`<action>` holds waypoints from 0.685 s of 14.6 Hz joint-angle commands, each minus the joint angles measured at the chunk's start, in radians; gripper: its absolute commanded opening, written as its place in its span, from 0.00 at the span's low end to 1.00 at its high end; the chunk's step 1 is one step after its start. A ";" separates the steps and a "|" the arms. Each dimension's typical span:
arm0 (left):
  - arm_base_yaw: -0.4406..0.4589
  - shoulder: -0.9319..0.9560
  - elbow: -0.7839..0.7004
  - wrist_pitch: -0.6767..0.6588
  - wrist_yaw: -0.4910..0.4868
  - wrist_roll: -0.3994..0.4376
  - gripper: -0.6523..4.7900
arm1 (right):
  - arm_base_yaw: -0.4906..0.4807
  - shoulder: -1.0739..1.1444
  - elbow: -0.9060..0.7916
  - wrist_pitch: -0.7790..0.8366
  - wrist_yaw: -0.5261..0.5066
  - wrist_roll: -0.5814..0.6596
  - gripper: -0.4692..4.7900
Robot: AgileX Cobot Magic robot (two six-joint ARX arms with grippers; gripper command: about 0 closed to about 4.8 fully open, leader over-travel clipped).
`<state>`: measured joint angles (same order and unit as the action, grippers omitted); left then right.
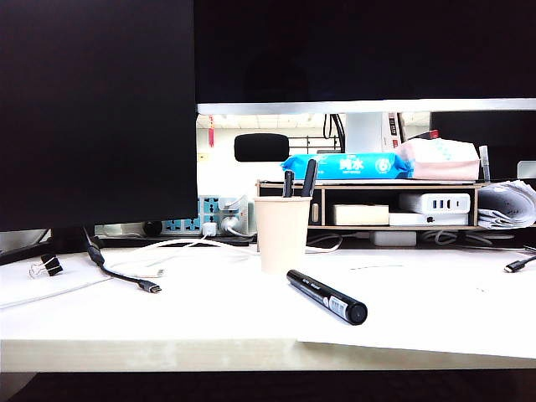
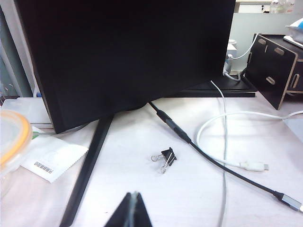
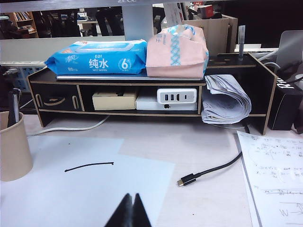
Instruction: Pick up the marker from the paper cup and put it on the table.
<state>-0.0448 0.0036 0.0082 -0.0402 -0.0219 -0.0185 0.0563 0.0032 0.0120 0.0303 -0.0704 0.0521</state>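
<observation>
The thick black marker (image 1: pixel 327 297) with a white label lies flat on the white table (image 1: pixel 167 327), just in front and to the right of the beige paper cup (image 1: pixel 282 233). Two slimmer black pens (image 1: pixel 298 182) stand in the cup. No gripper shows in the exterior view. The left wrist view has my left gripper (image 2: pixel 134 195) shut and empty, above the table near a binder clip (image 2: pixel 164 157). In the right wrist view my right gripper (image 3: pixel 132 196) is shut and empty over a white sheet (image 3: pixel 94 189), with the paper cup (image 3: pixel 13 146) off to one side.
A black monitor (image 1: pixel 96 109) fills the left back. A wooden desk shelf (image 1: pixel 368 205) holds a blue wipes pack (image 1: pixel 345 166), a tissue pack and a charger. Black and white cables (image 1: pixel 126 272) and a binder clip (image 1: pixel 50 265) lie at left; a USB cable (image 1: pixel 519 265) at right.
</observation>
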 commanded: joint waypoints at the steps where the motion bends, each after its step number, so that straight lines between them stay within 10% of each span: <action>1: 0.002 0.000 0.001 0.012 0.003 0.004 0.11 | 0.000 0.000 0.000 0.011 0.005 0.004 0.08; 10: 0.002 0.000 0.001 0.011 0.003 0.004 0.11 | -0.018 0.000 0.000 0.018 0.005 0.004 0.08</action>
<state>-0.0448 0.0036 0.0082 -0.0402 -0.0219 -0.0185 0.0380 0.0032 0.0120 0.0319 -0.0708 0.0547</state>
